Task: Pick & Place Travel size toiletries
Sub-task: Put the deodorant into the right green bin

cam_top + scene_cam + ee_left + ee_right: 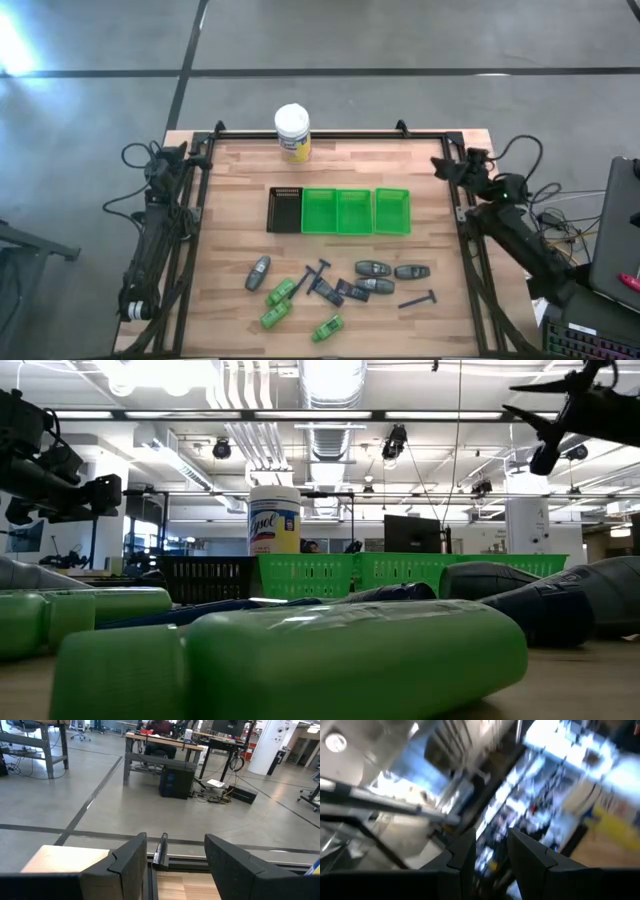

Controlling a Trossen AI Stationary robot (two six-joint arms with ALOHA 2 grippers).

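Observation:
The toiletries lie loose on the near half of the wooden table. There are green bottles, grey tubes, dark blue razors and small dark packets, each on its side. My left gripper is open above the far left corner, far from them. My right gripper is open and raised near the far right corner; its wrist view is blurred.
A black bin and three green bins stand in a row mid-table. A yellow jar with a white lid stands at the far edge. Bare wood lies between the bins and both arms. Cables and a laptop sit off to the right.

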